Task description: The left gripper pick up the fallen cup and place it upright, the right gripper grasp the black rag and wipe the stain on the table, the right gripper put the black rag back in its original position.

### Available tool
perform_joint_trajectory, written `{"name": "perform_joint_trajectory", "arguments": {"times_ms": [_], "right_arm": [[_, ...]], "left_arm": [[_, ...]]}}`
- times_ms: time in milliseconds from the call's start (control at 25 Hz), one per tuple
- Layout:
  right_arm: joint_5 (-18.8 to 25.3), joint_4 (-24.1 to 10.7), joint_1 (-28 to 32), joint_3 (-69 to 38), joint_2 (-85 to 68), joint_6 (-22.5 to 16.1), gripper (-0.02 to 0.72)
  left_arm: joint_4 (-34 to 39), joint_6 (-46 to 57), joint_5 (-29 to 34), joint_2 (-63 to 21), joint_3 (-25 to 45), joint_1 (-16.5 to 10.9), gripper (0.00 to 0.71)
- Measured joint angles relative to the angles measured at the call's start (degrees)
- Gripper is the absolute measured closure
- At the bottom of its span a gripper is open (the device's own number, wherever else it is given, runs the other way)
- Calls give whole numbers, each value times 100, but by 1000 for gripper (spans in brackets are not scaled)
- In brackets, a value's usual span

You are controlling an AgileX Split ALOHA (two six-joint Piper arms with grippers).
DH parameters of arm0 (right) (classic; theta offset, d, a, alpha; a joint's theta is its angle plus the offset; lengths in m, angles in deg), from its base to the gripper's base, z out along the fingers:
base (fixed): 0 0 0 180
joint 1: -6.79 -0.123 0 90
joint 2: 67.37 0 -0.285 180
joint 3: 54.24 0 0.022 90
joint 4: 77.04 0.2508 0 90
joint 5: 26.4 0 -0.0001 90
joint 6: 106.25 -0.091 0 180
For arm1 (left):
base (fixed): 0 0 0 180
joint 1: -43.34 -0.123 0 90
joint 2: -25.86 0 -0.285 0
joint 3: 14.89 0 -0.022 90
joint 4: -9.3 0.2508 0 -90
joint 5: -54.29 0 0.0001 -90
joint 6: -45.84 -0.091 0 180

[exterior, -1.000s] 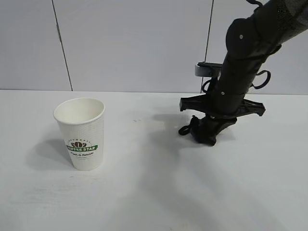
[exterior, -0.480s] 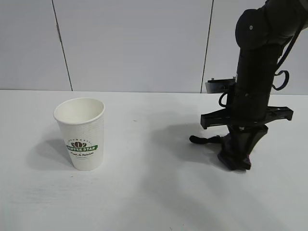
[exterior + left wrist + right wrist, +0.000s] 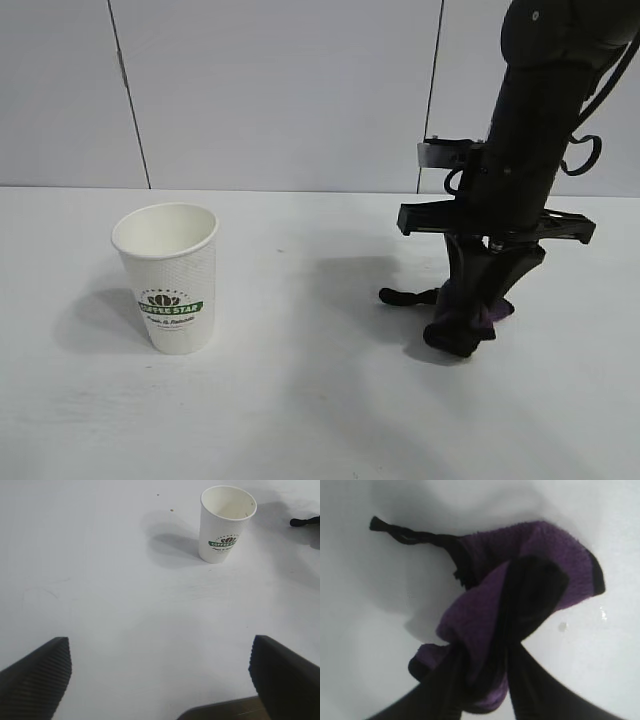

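One cup: a tall white paper cup [image 3: 169, 279] with a textured wall stands upright on the left part of the wide white tabletop [image 3: 300, 400].
Writing on the cup: a green band below brown coffee beans reads "COFFEE STAR"; the small line under it is too small to read.
Inside the cup: the left wrist view looks into the open mouth, and only the white inner wall is seen.
Cloth: a small bunched purple rag [image 3: 520, 610] with black edges lies on the tabletop at the right side, well apart from the cup; its thin black strap end [image 3: 405, 296] lies flat and points toward the cup.
Right end effector [image 3: 462, 335]: it points down onto the rag, its black fingers [image 3: 527, 600] are in the purple folds; I cannot tell if they grip the cloth or are loose.
Left end effector [image 3: 160, 680]: high over bare tabletop, near the camera side of the cup, its two ribbed fingers spread wide, with nothing between them.
Tabletop marks: small wet spots beside the rag in the right wrist view.
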Motion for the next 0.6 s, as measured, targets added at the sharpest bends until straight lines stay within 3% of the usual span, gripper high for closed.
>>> {"name": "perform_joint_trajectory", "arguments": {"times_ms": [80, 160, 440, 600], "right_arm": [[0, 12, 0, 0, 0, 0, 255], [-2, 42, 0, 0, 0, 0, 212], [-27, 209, 0, -7, -346, -6, 199], [-131, 85, 0, -17, -1081, 5, 201]], "left_arm": [[0, 0, 0, 0, 0, 0, 15], [0, 0, 0, 0, 0, 0, 15], [0, 0, 0, 0, 0, 0, 15], [0, 0, 0, 0, 0, 0, 15]]}}
